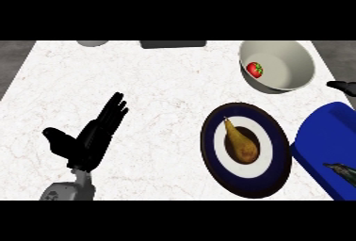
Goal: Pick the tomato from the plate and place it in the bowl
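One move at most seems left: on the counter (153,84) the plate (274,176) carries only a pear (243,146), and the bowl (295,61) beyond it already holds the tomato (255,69). A blue tray (327,136) lies right of the plate. Left of it the left hand (90,136) rests, fingers (115,110) released, while the right hand (342,86), released or clenched I cannot tell, barely shows far right of the plate and need only draw clear.

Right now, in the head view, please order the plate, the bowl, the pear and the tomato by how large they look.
Largest to smallest:
1. plate
2. bowl
3. pear
4. tomato
The plate lies nearer the camera than the bowl, so their true order is unsure.
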{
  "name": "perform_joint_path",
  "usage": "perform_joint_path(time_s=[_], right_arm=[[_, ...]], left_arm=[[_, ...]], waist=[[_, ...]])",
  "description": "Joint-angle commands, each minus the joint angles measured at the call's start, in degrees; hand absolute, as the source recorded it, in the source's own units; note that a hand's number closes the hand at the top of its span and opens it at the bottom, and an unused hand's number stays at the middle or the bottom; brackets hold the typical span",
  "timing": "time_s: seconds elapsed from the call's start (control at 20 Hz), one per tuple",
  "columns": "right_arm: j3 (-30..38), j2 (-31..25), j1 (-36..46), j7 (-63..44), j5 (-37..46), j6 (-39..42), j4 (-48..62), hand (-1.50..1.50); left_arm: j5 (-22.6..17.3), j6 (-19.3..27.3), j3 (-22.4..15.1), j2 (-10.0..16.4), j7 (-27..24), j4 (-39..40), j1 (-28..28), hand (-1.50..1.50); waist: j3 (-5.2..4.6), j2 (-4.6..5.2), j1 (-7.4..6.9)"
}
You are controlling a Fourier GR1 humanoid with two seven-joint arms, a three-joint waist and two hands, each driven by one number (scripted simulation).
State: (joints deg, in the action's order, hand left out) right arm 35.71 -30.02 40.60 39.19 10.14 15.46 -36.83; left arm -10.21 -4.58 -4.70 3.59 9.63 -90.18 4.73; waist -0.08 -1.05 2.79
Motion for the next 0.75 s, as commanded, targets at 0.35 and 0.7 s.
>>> perform_joint_path(time_s=[0.35, 0.7], right_arm=[[2.5, 2.9, -35.4, 12.1, -8.6, 16.5, -24.5, 1.5], [-3.0, 8.9, -62.1, 20.8, -7.4, 20.6, -35.6, 1.5]], left_arm=[[-0.4, 0.0, 1.6, 1.6, -0.4, -3.4, -4.5, 0.0], [-0.6, 0.8, 2.0, 0.9, -0.6, -3.6, -4.2, 0.0]], waist=[[-0.12, -0.5, 2.76], [0.03, -0.1, 3.6]])
